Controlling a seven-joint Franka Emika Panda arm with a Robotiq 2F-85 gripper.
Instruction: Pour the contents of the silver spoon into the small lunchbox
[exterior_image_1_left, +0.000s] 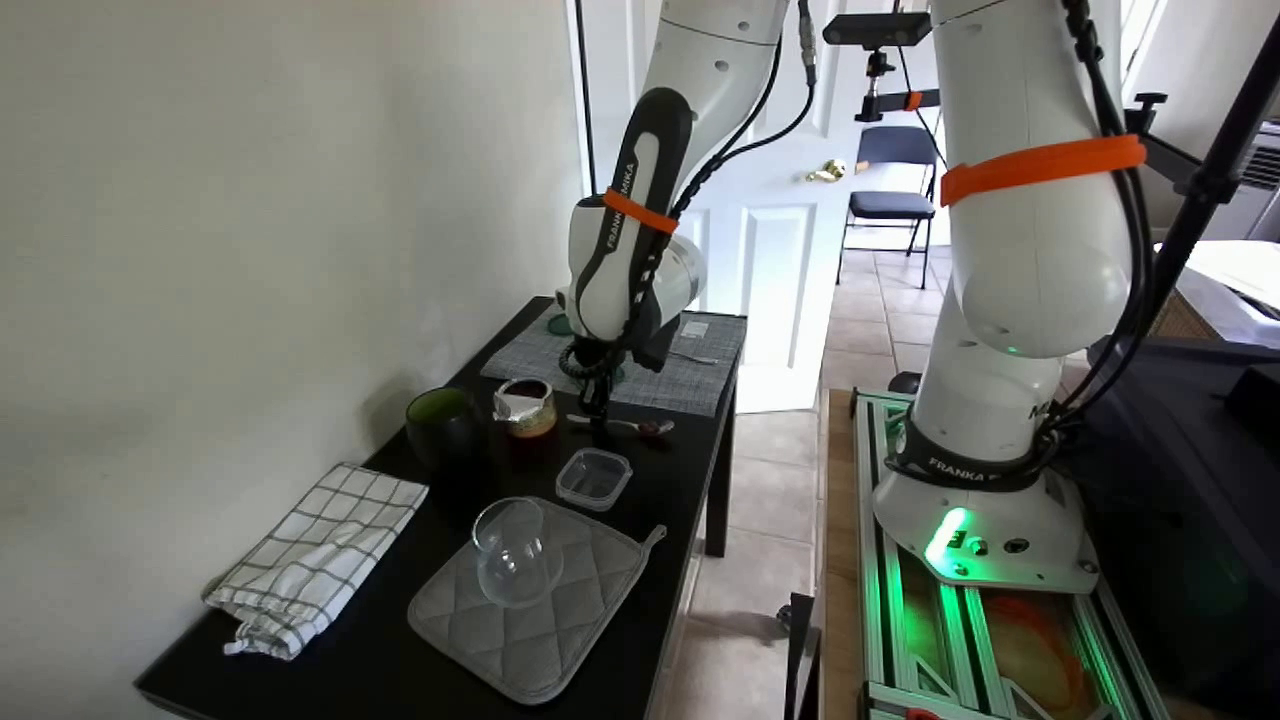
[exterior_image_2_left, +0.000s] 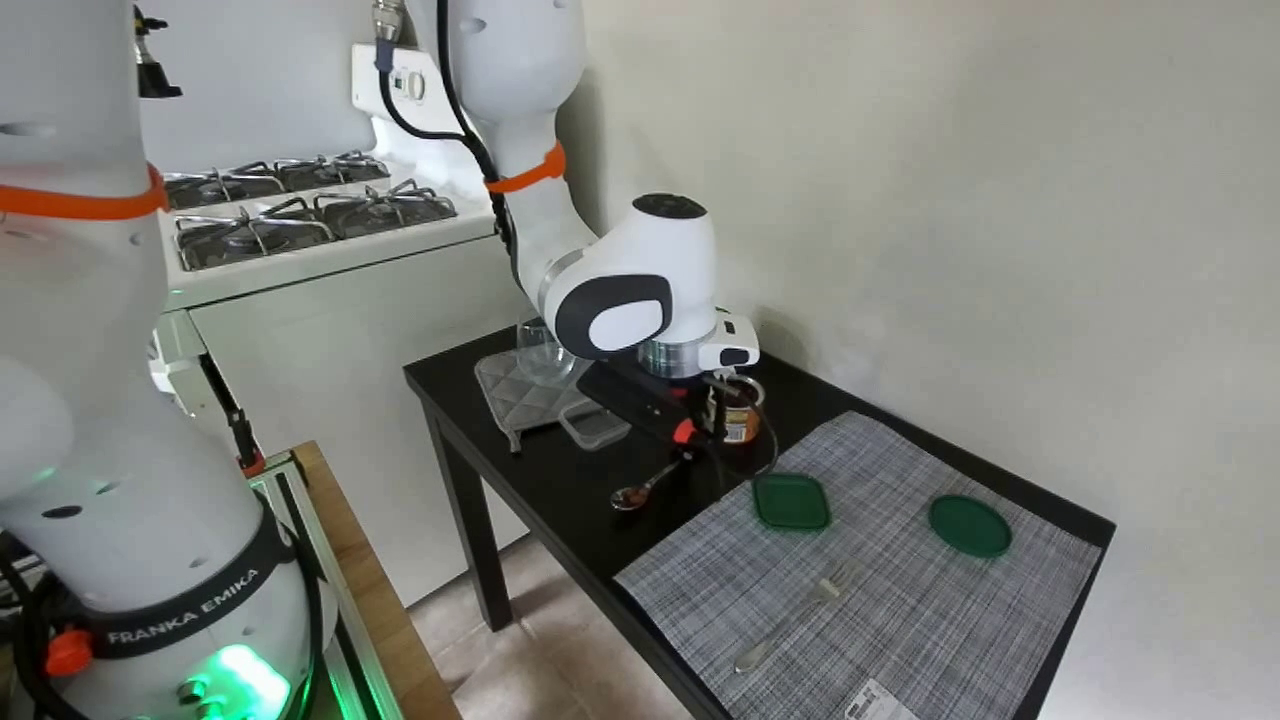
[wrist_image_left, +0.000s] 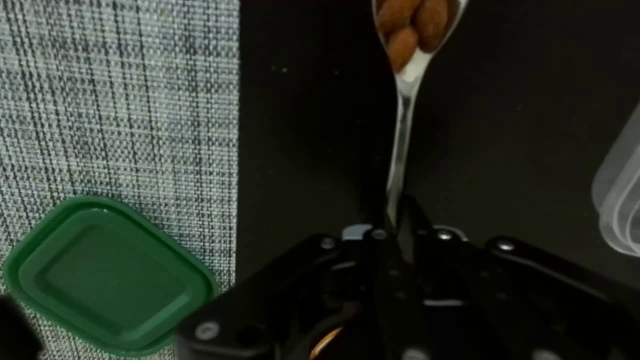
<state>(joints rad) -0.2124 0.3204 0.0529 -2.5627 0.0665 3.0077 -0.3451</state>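
Fingers (wrist_image_left: 419, 222): pinching the spoon (wrist_image_left: 403, 125)
Mat (wrist_image_left: 120, 100): beside the fingers
Square lid (wrist_image_left: 112, 277): near them
Fork (exterior_image_2_left: 792, 621): farther from them

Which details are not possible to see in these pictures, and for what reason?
Number of brown nuts in the silver spoon: wrist view, cut off by top edge.
Bottom of the dark cup: hidden by its wall in an exterior view.
Print on white tag: too small in both exterior views.
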